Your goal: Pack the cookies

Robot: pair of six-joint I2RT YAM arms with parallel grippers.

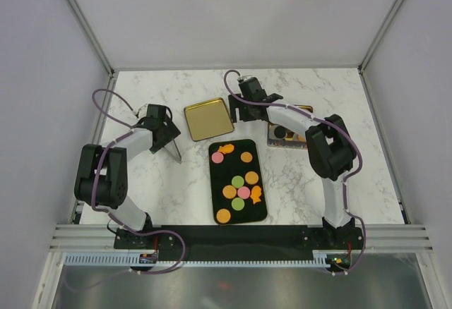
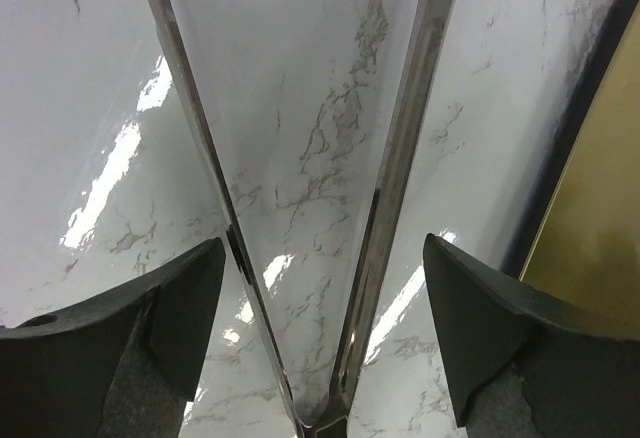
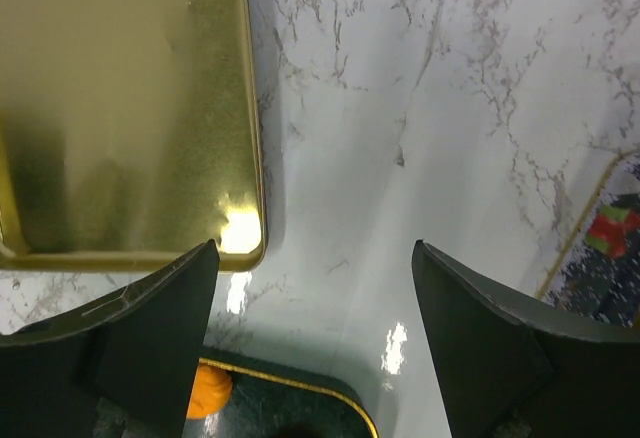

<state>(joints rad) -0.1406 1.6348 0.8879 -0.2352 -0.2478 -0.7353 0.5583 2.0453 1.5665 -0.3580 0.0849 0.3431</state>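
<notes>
1. Plainly, the cookies [image 1: 244,192] lie loose on the black tray [image 1: 233,168] in the middle of the top view. There is a cluster in its lower half and a few orange ones near its upper end. The tray's long axis runs top to bottom of the frame.
2. The right gripper [image 1: 240,116] hangs just above the tray's upper edge, so the nearest cookies sit just below it in the frame. In its own wrist view, one orange cookie [image 3: 210,393] peeks out at the bottom left, partly behind a finger.
3. Its jaws stand wide apart with nothing between them.
4. The left gripper [image 2: 325,248] sits off the tray's upper left corner, so the cookies lie to the right of it and lower in the top view.
5. Its jaws are spread wide too. Metal tongs [image 2: 403,158] lie between them, hinge toward the wrist and arms splayed away. The pad on the right of that view stands clear of the tongs — no clamp. Whether the other pad touches, I cannot tell.
6. The open gold tin [image 1: 209,120] lies just above the tray, between the two grippers. The right gripper looks nearer to both cookies and tin, though the tongs are at the left one.
</notes>
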